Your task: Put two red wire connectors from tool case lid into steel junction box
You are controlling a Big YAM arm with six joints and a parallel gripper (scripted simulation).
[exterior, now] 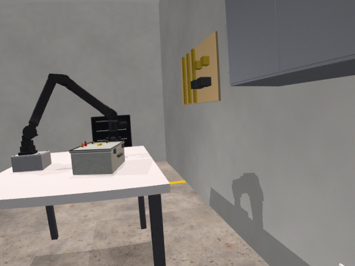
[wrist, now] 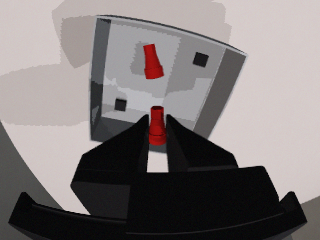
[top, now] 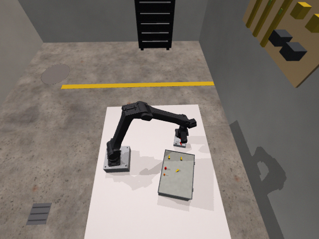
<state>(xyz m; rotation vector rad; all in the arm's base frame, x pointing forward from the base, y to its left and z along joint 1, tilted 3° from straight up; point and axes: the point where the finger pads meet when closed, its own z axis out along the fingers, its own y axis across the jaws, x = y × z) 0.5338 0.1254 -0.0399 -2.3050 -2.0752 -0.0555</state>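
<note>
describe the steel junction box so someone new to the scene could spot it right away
On the white table, look past the big grey tool case, on the side nearest its lid's loose connectors. The junction box is the small open steel tray under the claw, with one red wire connector already inside.

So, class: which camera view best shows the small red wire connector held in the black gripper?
Wrist: the small red wire connector shows between the black gripper fingers. Top shows only a red speck; exterior hides it.

A matt, smooth white table top (top: 144,205) is seen. The junction box (wrist: 216,103) looks like dull grey steel. The red wire connector (wrist: 158,127) appears smooth plastic, clamped by the matt black gripper (wrist: 158,143). The floor (top: 64,128) looks like rough, speckled concrete.
</note>
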